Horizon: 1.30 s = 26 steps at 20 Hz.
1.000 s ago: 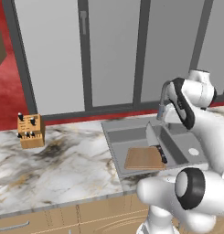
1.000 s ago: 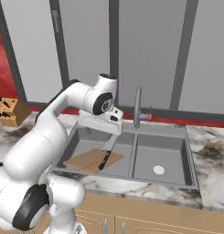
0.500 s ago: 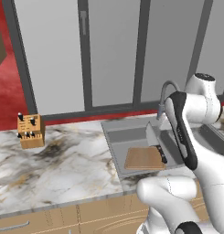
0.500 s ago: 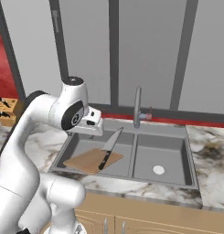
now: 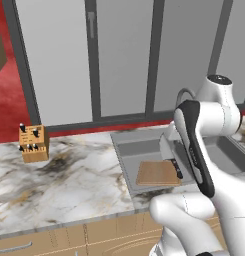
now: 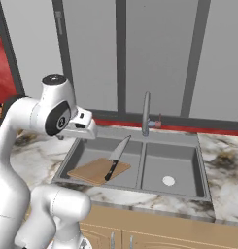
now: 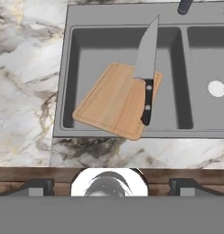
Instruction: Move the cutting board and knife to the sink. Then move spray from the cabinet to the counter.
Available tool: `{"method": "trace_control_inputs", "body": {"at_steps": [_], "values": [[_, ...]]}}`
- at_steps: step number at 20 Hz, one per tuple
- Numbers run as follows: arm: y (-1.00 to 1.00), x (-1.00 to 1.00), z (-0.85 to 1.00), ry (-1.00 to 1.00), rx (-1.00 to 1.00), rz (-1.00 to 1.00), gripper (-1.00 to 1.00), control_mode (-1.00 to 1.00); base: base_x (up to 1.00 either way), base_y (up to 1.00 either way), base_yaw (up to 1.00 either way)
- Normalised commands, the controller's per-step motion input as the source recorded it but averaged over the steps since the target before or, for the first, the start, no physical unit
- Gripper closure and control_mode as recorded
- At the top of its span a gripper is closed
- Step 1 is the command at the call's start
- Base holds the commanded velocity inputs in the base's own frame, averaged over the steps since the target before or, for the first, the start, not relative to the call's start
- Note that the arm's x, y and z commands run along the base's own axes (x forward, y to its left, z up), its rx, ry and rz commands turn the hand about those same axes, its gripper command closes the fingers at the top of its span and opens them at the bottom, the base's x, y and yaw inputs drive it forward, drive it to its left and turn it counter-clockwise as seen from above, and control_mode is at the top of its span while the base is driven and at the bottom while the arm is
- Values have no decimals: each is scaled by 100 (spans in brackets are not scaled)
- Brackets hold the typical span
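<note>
Board [image 7: 114,100] and knife [image 7: 146,68] both lay in the left basin of the sink [image 7: 127,23], so the first half of the task appeared complete and the step in hand was judged to be the turn towards the spray. The board, a light-wood rectangle with rounded corners, rested skewed and tilted, its near edge up on the sink's front rim; the knife lay across its far corner, black handle on the wood and grey blade pointing towards the faucet [image 6: 146,114]. The gripper [image 7: 109,185] was raised above the counter's [image 7: 26,91] front edge, near the sink, fingers spread wide with nothing between them. The next move was judged to call for reaching a cabinet [image 5: 59,60] behind the counter and opening it, since the doors appeared shut. A knife block [image 5: 33,143] stood well apart on the counter
</note>
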Motion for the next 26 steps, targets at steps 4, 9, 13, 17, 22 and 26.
{"method": "trace_control_inputs", "body": {"at_steps": [4,9,13,17,22,26], "values": [[0,-29,23,0,-1,0,-100,-100,0,0,0],[3,-4,24,0,-2,1,-100,-100,0,0,0],[13,0,27,0,-3,1,-100,-100,0,0,0],[7,-4,12,0,-2,0,-100,-100,0,0,0],[0,-6,2,0,0,0,-100,100,-44,-4,-4],[0,0,0,0,0,0,-100,100,-100,-34,-24]]}}
